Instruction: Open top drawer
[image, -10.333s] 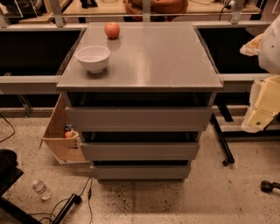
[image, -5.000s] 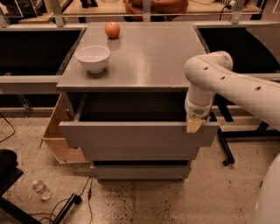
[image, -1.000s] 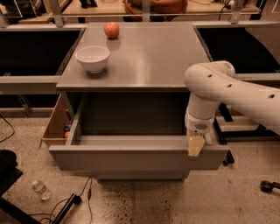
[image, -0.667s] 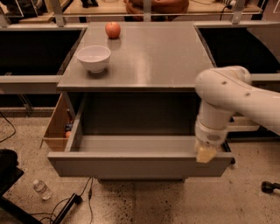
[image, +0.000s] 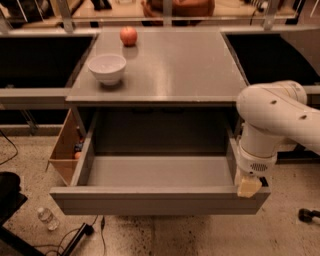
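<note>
The top drawer (image: 155, 172) is a wide matte-grey box with a plain flat front (image: 150, 202). It stands pulled far out of the grey cabinet (image: 165, 70), and its deep grey inside shows empty. My gripper (image: 248, 187) points down at the drawer's right front corner, at the top edge of the front panel. The white arm (image: 272, 117) comes in from the right and hangs over that corner.
A white bowl (image: 106, 68) and a red apple (image: 128, 35) sit on the cabinet top. A light wooden box (image: 65, 147) stands on the floor to the left. A plastic bottle (image: 47, 217) and cables (image: 82, 232) lie on the floor at front left.
The drawer has slid further out toward the camera. The gripper and arm moved forward and right with its front right corner.
</note>
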